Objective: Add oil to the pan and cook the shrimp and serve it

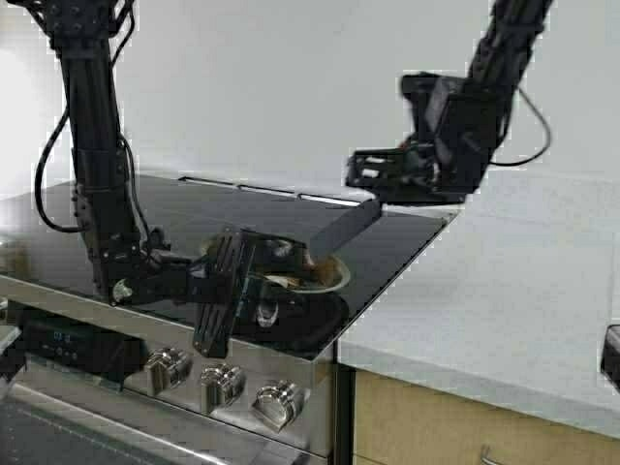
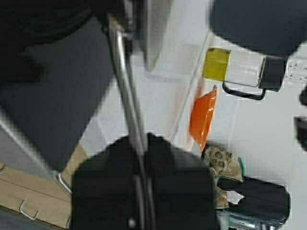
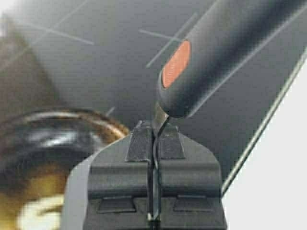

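The steel pan (image 1: pixel 327 275) sits at the front right of the black cooktop (image 1: pixel 242 208). My left gripper (image 1: pixel 263 291) is low beside it and shut on its thin metal handle (image 2: pixel 125 81). My right gripper (image 1: pixel 373 184) is raised behind the pan and shut on the thin metal part of a dark spatula (image 1: pixel 344 228) that slants down to the pan. In the right wrist view the jaws (image 3: pixel 156 127) pinch this metal, with the pan (image 3: pixel 57 124) beside them. A pale blurred piece (image 3: pixel 36 215) in the pan may be the shrimp. The oil jug (image 2: pixel 240 67) shows in the left wrist view.
Stove knobs (image 1: pixel 223 383) line the front panel. A white counter (image 1: pixel 504 291) runs to the right of the stove. An orange packet (image 2: pixel 201 117) and a spotted cloth (image 2: pixel 223 165) stand on the counter near the jug.
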{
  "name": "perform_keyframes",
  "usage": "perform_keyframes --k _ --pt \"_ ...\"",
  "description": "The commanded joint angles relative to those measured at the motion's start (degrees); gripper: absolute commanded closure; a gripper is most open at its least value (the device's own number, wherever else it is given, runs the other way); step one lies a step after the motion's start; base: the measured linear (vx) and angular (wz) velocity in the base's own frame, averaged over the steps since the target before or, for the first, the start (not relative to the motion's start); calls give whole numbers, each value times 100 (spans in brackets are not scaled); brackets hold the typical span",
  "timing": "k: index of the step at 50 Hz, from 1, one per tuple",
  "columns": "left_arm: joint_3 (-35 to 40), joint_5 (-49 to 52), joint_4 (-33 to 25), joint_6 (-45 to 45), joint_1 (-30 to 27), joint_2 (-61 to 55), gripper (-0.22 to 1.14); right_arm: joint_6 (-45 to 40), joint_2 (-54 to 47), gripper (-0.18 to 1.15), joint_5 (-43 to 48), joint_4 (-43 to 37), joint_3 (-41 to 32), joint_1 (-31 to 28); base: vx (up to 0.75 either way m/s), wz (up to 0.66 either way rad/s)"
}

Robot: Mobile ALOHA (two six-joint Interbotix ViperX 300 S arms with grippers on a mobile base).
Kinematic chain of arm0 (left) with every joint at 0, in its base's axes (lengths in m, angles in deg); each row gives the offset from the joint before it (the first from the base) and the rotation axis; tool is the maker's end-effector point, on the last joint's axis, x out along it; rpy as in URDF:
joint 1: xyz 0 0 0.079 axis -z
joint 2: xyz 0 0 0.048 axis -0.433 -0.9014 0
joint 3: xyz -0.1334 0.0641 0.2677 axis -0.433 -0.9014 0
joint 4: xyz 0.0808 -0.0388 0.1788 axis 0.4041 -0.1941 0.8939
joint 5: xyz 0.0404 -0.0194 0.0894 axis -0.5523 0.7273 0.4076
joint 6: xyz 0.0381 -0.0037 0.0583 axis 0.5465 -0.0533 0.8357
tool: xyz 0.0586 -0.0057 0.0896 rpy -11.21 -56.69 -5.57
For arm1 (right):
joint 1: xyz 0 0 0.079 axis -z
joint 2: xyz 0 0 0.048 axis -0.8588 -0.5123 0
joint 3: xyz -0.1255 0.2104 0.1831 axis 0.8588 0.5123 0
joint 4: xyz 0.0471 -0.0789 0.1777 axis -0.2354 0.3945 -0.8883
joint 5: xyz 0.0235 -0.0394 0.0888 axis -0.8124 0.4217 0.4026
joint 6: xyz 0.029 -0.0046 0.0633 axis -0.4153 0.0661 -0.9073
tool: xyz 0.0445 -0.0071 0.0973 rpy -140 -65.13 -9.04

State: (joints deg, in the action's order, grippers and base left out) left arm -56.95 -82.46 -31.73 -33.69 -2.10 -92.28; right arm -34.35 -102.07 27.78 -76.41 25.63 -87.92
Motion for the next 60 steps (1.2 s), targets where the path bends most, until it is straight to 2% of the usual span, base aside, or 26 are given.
perform_keyframes --k 1,8,40,60 --pt "18 -62 -9 220 18 475 90 1204 -62 90 88 -580 -299 -343 0 0" --pt "18 9 -9 220 18 527 90 2083 -185 90 88 -1380 -378 -606 0 0" --pt "0 70 -369 325 26 650 90 1837 -62 90 79 -1450 747 -1415 0 0" --pt "-9 70 -439 352 18 668 90 1468 -114 90 -132 -1459 844 -1652 0 0"
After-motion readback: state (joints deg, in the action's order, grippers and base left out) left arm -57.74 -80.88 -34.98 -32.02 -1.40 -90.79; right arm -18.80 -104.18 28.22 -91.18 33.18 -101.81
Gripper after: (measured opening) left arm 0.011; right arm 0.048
